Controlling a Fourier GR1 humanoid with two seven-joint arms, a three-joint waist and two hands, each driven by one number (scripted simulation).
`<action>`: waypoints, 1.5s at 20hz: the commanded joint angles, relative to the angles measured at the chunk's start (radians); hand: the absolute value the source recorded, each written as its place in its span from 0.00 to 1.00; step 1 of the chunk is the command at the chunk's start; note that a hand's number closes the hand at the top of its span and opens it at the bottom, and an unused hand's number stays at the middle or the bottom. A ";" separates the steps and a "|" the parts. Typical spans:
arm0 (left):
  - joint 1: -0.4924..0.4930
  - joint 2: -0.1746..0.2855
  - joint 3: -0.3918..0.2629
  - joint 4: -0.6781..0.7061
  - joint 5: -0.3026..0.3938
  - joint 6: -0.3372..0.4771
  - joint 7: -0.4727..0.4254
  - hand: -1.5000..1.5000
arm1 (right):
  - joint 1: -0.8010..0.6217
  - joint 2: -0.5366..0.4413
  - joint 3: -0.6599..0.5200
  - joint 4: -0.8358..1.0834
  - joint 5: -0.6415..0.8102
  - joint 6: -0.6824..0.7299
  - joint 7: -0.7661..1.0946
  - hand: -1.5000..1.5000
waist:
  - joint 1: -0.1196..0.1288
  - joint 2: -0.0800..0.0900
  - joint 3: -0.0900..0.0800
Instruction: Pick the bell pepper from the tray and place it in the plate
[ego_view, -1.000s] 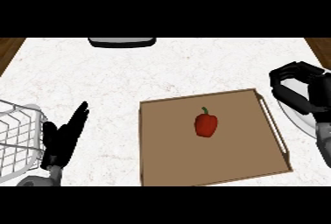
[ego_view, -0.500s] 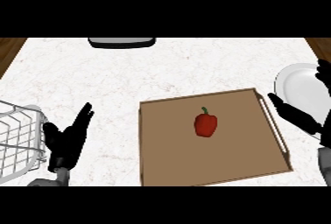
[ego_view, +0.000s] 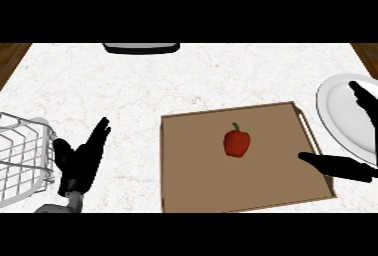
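Note:
A red bell pepper (ego_view: 237, 143) with a green stem lies in the middle of the brown tray (ego_view: 192, 180). A white plate (ego_view: 341, 117) sits just right of the tray, cut off by the view's right edge. My right hand (ego_view: 347, 168) is open at the right: its thumb lies over the tray's right rim and its fingers (ego_view: 364, 99) reach up over the plate. It is a short way right of the pepper and not touching it. At the lower left my left hand (ego_view: 80, 161) rests open on the counter, fingers pointing up.
A white wire basket (ego_view: 22, 155) stands at the left edge, beside my left hand. A dark grey object (ego_view: 141, 47) sits at the counter's far edge. Wooden strips show at both top corners.
My right hand has dropped lower and opened out, uncovering the plate; its thumb now lies across the tray's right rim. The left hand has shifted slightly. The pepper has stayed put.

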 joint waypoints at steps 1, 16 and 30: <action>0.004 -0.058 -0.065 -0.024 -0.016 0.023 0.056 0.50 | -0.063 -0.047 0.103 -0.061 0.045 0.144 0.226 0.00 | 0.019 0.006 -0.006; 0.013 -0.028 0.007 -0.015 0.000 -0.048 0.064 0.50 | -0.384 0.243 0.313 0.078 0.279 0.370 0.690 0.00 | 0.019 0.007 -0.003; 0.072 -0.073 0.006 -0.009 -0.058 -0.048 0.018 0.50 | -0.325 0.450 0.329 0.161 0.381 0.431 0.674 0.00 | 0.008 0.005 -0.002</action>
